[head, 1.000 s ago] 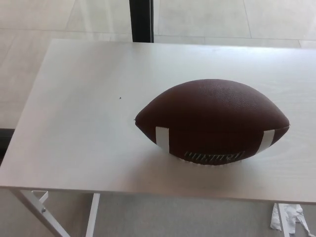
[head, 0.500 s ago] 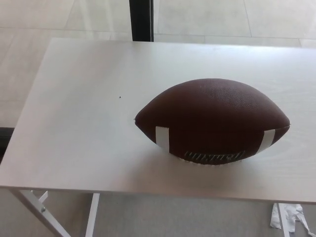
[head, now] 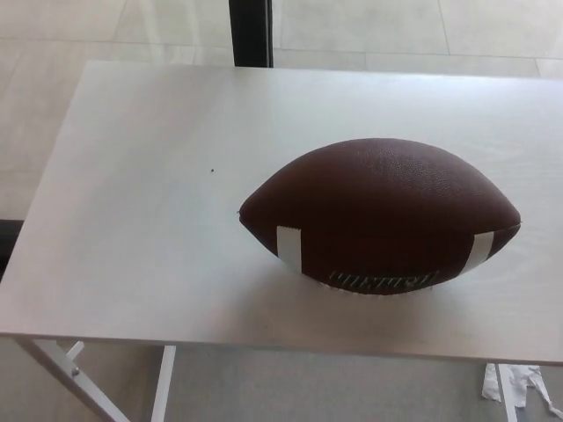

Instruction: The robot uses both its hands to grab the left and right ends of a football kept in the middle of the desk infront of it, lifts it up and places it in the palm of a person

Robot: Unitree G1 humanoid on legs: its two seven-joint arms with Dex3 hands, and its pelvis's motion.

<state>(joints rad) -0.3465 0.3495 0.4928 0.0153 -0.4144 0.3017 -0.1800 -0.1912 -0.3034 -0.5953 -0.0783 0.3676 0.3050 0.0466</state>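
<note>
On the white desk (head: 132, 220), the football (head: 380, 215) lies on its side at roughly 3 o'clock from the desk centre, long axis running 9 to 3 o'clock. Neither robot hand shows, so their opening cannot be told; no person's palm appears. Every step remains: grasp, lift, handover. Compared with the earlier frame, only the camera view shifts slightly; the football rests unchanged.

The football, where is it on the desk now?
In the head view the football lies on its side on the white desk, right of centre and toward the near edge, with no hand near it.
</note>
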